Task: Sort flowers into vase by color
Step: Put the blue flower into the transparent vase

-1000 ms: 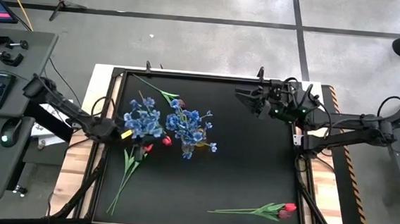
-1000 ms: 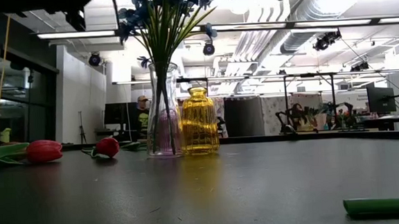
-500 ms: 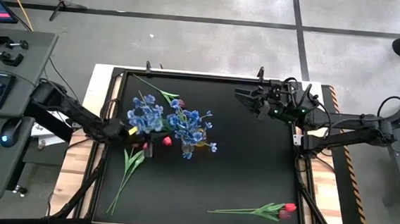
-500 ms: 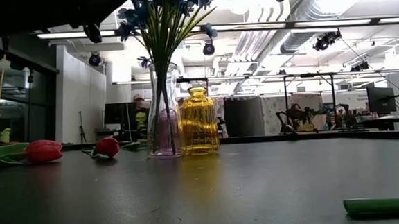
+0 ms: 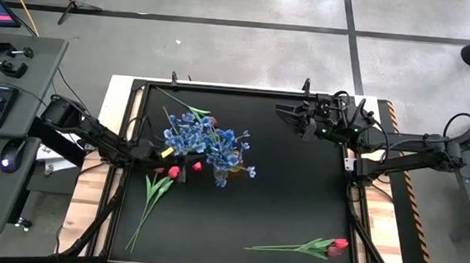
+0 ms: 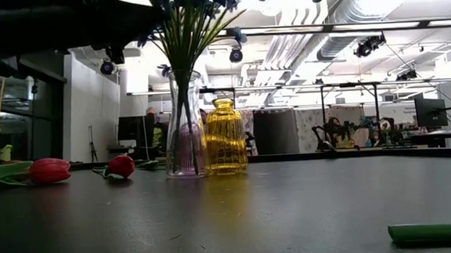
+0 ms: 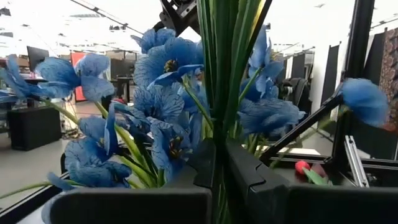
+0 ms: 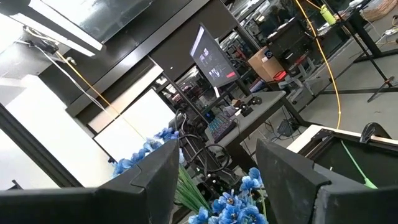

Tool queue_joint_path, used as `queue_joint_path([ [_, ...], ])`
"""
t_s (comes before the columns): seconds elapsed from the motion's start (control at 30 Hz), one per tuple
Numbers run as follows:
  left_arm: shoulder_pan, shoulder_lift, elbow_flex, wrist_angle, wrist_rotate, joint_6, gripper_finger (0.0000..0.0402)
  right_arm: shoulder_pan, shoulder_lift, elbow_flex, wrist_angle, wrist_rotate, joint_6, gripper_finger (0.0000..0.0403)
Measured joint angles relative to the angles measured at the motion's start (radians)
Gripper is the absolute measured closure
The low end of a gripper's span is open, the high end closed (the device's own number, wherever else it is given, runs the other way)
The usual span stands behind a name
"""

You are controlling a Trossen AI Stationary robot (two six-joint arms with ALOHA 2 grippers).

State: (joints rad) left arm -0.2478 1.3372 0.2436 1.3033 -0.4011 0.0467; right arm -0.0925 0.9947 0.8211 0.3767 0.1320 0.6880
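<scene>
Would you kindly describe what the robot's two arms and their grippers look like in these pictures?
Both arms are dark, almost black, built of slim jointed links with loose black cables along them. The left arm carries a small yellow marking near its gripper. The right arm shows small green lights near its wrist, behind the right gripper. The fingers are flat, angular black blocks.

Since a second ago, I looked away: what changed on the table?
The left gripper, shut on a blue flower bunch, carried it rightward up to the blue flowers in the vase. The right gripper, red tulips and loose stems stayed put.
</scene>
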Motion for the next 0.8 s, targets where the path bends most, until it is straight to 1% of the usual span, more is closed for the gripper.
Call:
queue_joint_path([
  [0.1, 0.000, 0.000, 0.000, -0.032, 0.000, -0.025, 0.0401, 0.000, 0.000, 0.000, 0.000, 0.000, 0.000, 0.0199],
  [0.27, 0.000, 0.000, 0.000, -0.130, -0.002, -0.096, 0.0401, 0.000, 0.000, 0.000, 0.000, 0.000, -0.005, 0.0199],
  [0.57, -0.001, 0.000, 0.000, -0.140, -0.002, -0.106, 0.0400, 0.000, 0.000, 0.000, 0.000, 0.000, -0.019, 0.0199],
  [0.67, 0.000, 0.000, 0.000, -0.154, -0.011, -0.159, 0.0387, 0.000, 0.000, 0.000, 0.000, 0.000, -0.019, 0.0199],
  [0.8, -0.001, 0.000, 0.000, -0.176, 0.001, -0.224, 0.0346, 0.000, 0.000, 0.000, 0.000, 0.000, -0.019, 0.0199],
])
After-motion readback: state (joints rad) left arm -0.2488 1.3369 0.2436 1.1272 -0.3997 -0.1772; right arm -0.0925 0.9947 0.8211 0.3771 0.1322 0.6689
